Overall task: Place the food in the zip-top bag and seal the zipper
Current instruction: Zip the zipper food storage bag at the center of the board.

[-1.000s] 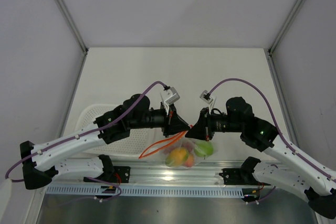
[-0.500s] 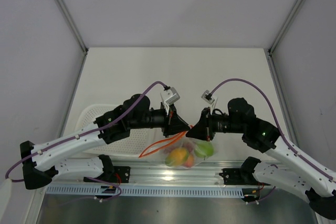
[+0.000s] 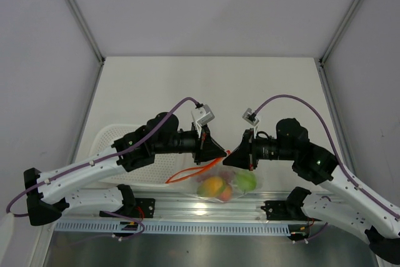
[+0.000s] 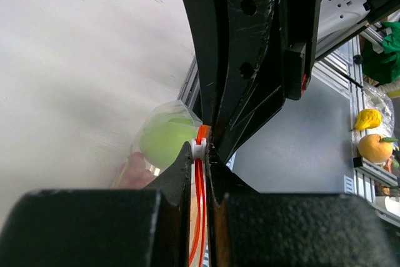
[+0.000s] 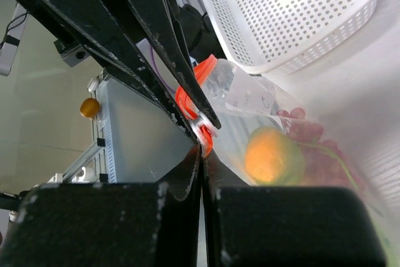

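White tabletop. Zip-top bag, food inside, lies at its near edge, just under both pincer tips. Zipper trails leftward from them. Left pincer is clamped on the zipper. Right pincer is closed, tip-to-tip against it.

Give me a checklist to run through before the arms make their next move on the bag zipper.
1. Apple, mango and grapes in bag: ok, seen through the plastic.
2. Left jaws on zipper: ok, shut on the strip.
3. Right jaws on zipper: cannot tell; they are shut with their tips at the strip.
4. Zipper sealed: not ok; in the top view its two strands part toward the left.
5. Bag resting or hanging: cannot tell.
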